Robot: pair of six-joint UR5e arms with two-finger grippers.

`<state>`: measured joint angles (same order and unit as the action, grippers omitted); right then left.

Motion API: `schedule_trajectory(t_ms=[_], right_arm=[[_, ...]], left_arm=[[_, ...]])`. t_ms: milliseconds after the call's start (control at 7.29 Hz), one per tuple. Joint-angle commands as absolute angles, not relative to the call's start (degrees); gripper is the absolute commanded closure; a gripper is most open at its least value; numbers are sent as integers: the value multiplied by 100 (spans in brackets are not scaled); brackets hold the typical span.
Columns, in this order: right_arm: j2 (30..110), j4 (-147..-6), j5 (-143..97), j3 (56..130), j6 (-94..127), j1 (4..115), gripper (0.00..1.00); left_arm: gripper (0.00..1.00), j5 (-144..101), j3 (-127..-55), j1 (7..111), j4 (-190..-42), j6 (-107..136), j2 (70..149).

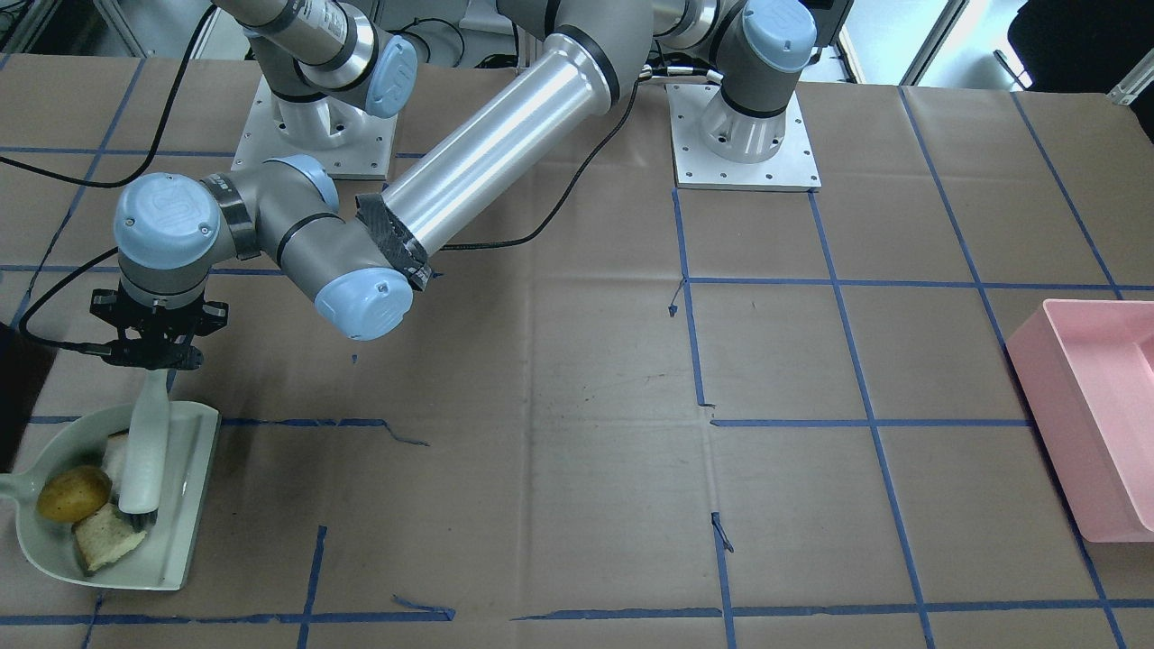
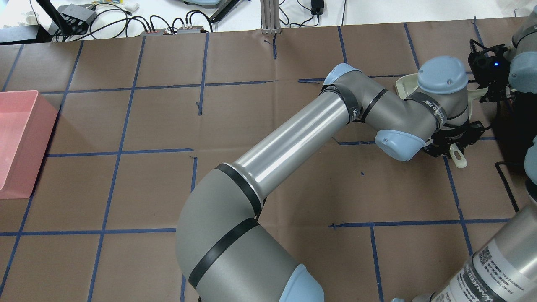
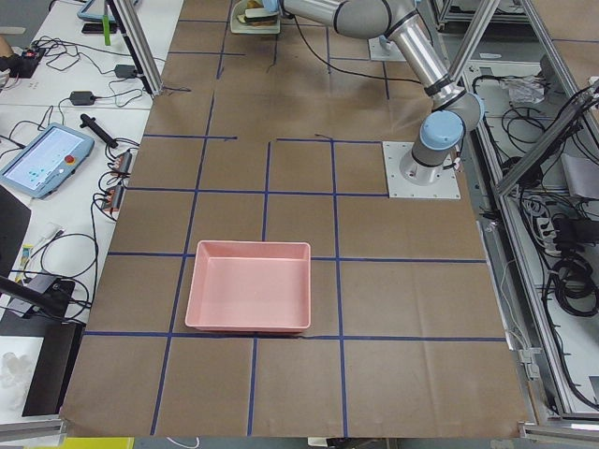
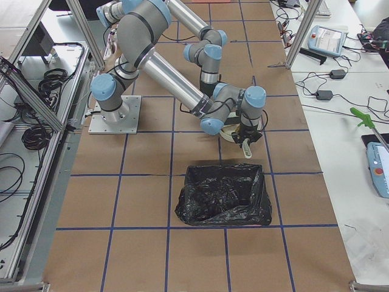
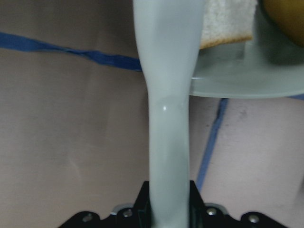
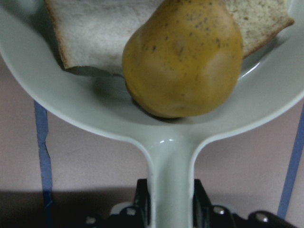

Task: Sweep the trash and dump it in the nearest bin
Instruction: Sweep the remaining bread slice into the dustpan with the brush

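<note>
The trash lies in a pale green dustpan (image 1: 183,505) at the table's right end: a yellow potato-like lump (image 1: 74,493) (image 6: 183,57) and two bread slices (image 1: 108,539) (image 6: 92,28). My left arm reaches across the table, and my left gripper (image 1: 153,353) (image 5: 168,197) is shut on the pale brush handle (image 1: 147,442) (image 5: 168,118). The brush lies over the pan with its bristles (image 1: 138,518) by the nearer slice. My right gripper (image 6: 168,202) (image 2: 488,79) is shut on the dustpan's handle (image 6: 168,171).
A black bag-lined bin (image 4: 225,194) stands close beside the dustpan, showing as a dark edge (image 1: 18,397). A pink bin (image 1: 1091,415) (image 2: 19,138) sits at the far opposite end. The left arm's long link (image 2: 293,138) spans the table's middle.
</note>
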<state>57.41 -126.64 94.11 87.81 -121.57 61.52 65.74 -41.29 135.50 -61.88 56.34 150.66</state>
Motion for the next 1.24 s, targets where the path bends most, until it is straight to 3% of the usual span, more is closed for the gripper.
schedule_trajectory(t_ms=[0,412,1098], right_arm=[[5748,-12613,9369,8772,-12155,6152,100],[5757,-12560,9352,8771,-12147,6152,100],[5792,-12410,9097,8771,-12138,6161,100]], left_arm=[[100,7289,-4401,13526,-6973,5512,14690],[100,8170,-5699,13378,-7645,5001,13434],[100,8499,-9354,12753,-7690,4377,10604]])
